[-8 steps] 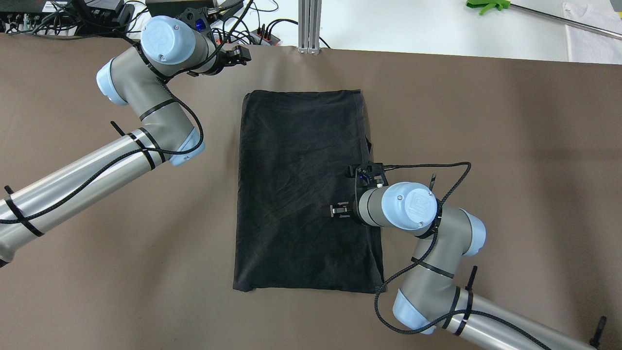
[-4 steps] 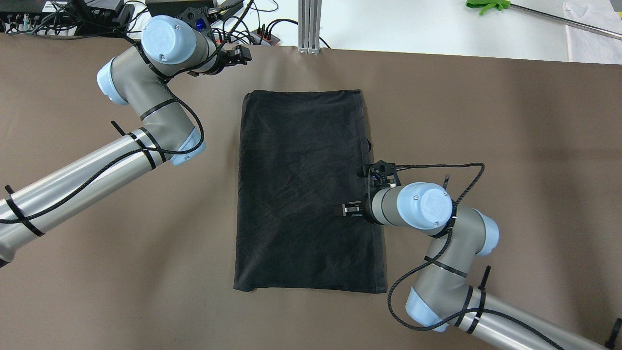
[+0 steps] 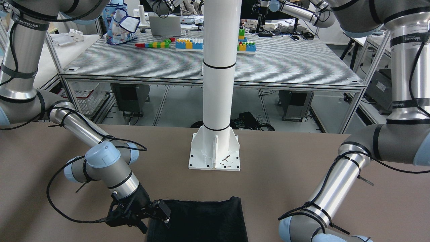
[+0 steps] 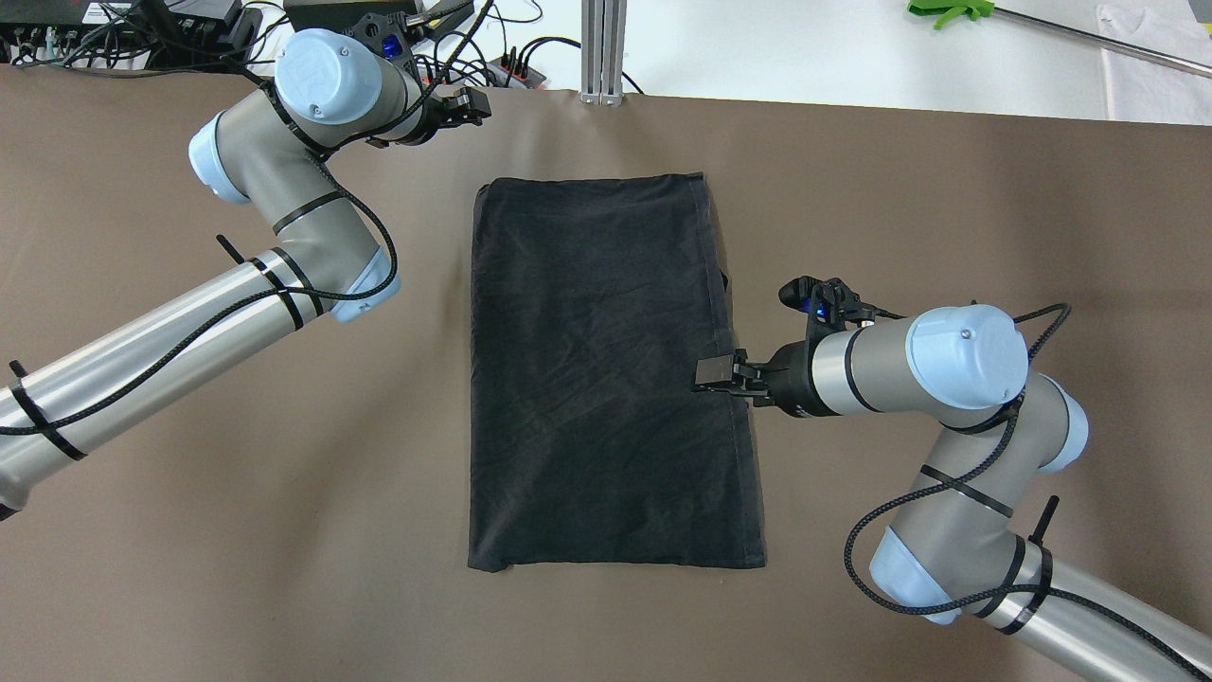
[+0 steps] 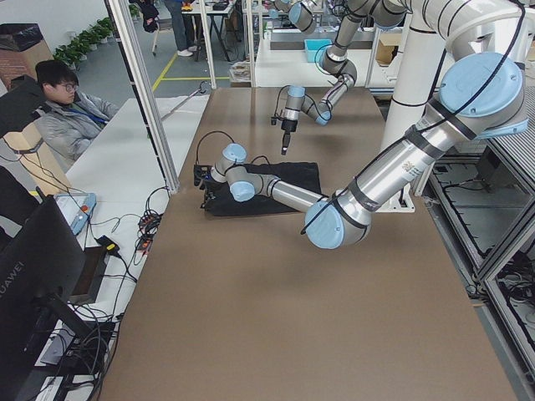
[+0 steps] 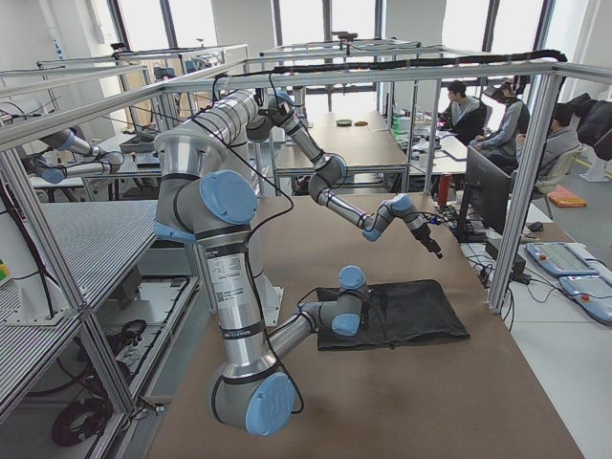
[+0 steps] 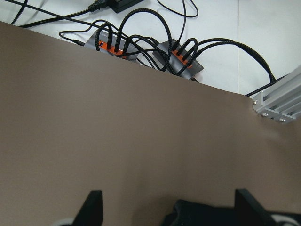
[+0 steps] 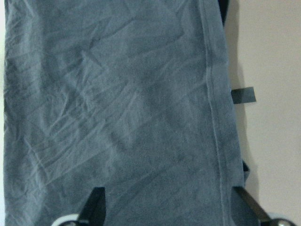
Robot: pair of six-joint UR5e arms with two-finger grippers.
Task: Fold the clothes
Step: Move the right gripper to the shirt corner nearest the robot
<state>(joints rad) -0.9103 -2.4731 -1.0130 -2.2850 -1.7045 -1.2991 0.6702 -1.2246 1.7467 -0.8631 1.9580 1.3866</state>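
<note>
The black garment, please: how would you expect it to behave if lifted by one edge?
The black garment would probably go limp and drape, since it lies flat with fine wrinkles across it. It looks thin, so it is likely light. Pushed, it would likely bunch up rather than slide whole over the brown table.

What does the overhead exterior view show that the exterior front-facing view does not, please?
Only overhead: the whole black garment lying flat, and the left gripper off its far corner. Only front-facing: the white pillar and coloured blocks on the bench behind. Both: the right gripper at the garment's edge, on the brown table.
</note>
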